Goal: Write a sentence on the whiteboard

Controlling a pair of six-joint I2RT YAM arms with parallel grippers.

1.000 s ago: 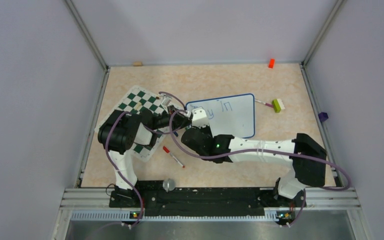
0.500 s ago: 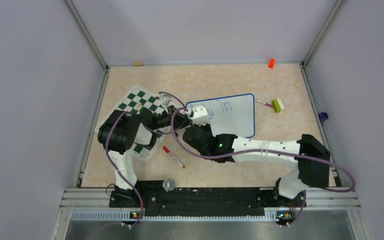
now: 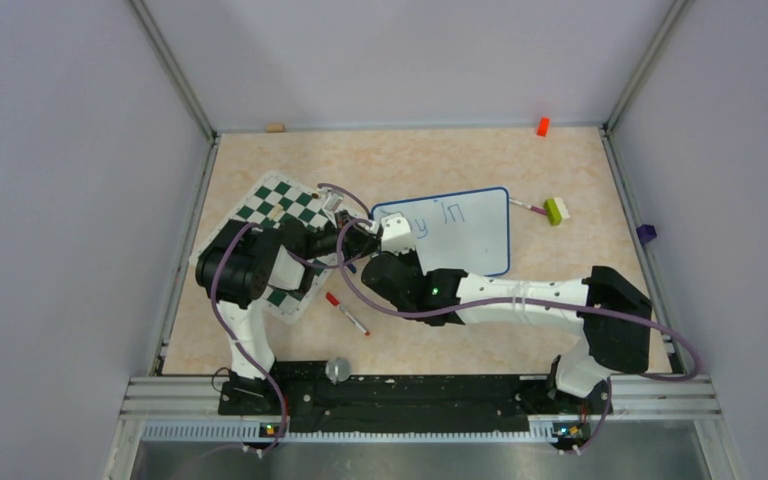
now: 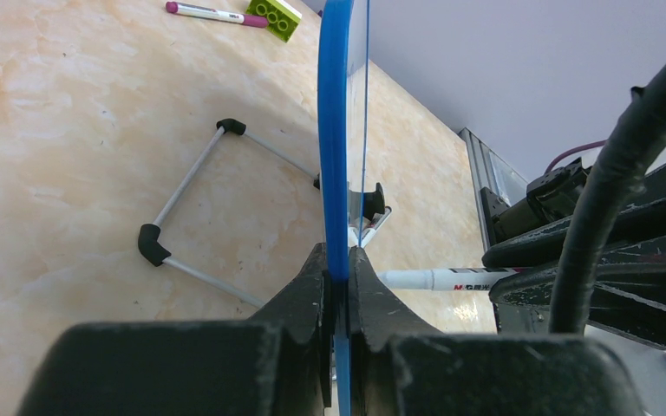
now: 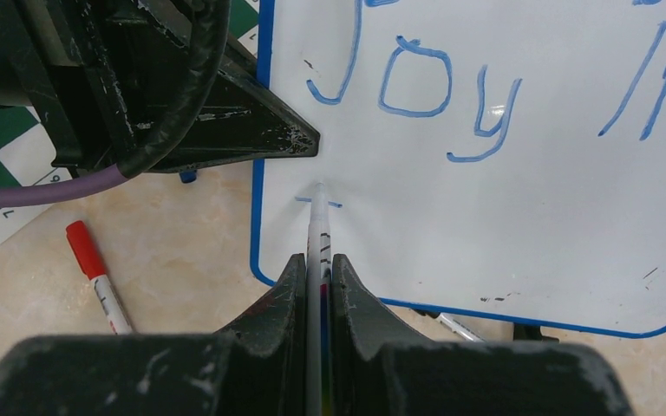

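Note:
The whiteboard (image 3: pixel 460 232) with a blue frame is held up above mid-table; it also shows in the right wrist view (image 5: pixel 520 199). Blue words "Joy in" (image 5: pixel 416 87) run along its top, and a short blue stroke (image 5: pixel 318 203) sits below them at the left. My left gripper (image 4: pixel 338 269) is shut on the board's blue left edge (image 4: pixel 336 130). My right gripper (image 5: pixel 316 264) is shut on a white marker (image 5: pixel 316 234), tip touching the board at that stroke. In the top view the right gripper (image 3: pixel 392 236) is over the board's left end.
A red-capped marker (image 3: pixel 346 313) lies near the green-and-white chess mat (image 3: pixel 278 208). A purple-capped marker (image 3: pixel 526 206) and a green brick (image 3: pixel 556 210) lie right of the board. An orange block (image 3: pixel 542 126) and a wooden piece (image 3: pixel 276 127) sit at the far wall.
My right gripper moved up over the board's top left half a second ago, then came back down-left to the second line. The left gripper has not moved.

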